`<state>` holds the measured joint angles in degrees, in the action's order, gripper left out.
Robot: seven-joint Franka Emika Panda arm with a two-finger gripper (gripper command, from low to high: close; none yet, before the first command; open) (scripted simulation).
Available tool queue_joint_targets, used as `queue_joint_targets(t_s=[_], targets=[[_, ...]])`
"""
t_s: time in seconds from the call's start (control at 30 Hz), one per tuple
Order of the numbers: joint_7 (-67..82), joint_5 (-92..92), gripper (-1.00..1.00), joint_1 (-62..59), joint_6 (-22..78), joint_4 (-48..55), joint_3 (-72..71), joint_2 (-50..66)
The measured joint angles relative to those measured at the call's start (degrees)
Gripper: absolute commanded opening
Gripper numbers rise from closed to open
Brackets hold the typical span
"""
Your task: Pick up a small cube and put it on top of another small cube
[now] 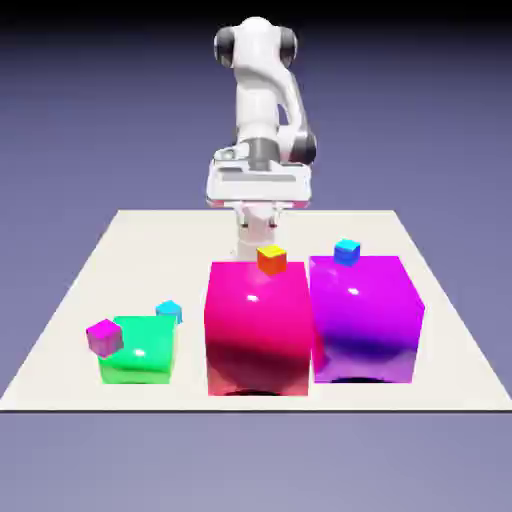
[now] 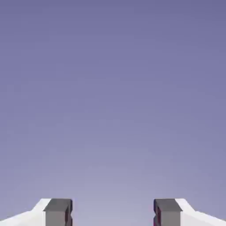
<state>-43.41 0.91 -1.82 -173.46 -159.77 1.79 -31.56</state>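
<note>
Seven cubes [image 1: 272,260] | exterior view only; hand view: open end effector [image 2: 113,212]

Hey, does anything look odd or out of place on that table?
Yes: the small magenta cube sits tilted, seemingly against a corner of the green block rather than flat on anything. That looks precarious, though this angle doesn't settle what supports it. Nothing looks spilled or broken.

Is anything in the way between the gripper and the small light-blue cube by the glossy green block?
Nothing visible stands between the gripper and the small light-blue cube; the green block sits beyond it, toward the camera.
</note>
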Motion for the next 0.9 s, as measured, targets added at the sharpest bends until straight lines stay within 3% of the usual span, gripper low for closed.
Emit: queue_joint_targets(t_s=[0.57, 0.6, 0.67, 0.87, 0.9], targets=[[-1.46, 1.71, 0.0, -26.98, 30.67, 4.7, 18.49, 34.73], [-0.53, 0.83, 0.0, -21.68, 30.81, 3.56, 17.1, 34.43], [-0.52, 0.83, 0.0, -23.64, 30.81, 3.56, 17.1, 34.41], [5.1, 8.76, 0.0, -27.84, 18.56, 3.24, 10.94, 46.86], [5.24, 8.96, -1.0, -27.94, 18.25, 3.23, 10.78, 47.17]])
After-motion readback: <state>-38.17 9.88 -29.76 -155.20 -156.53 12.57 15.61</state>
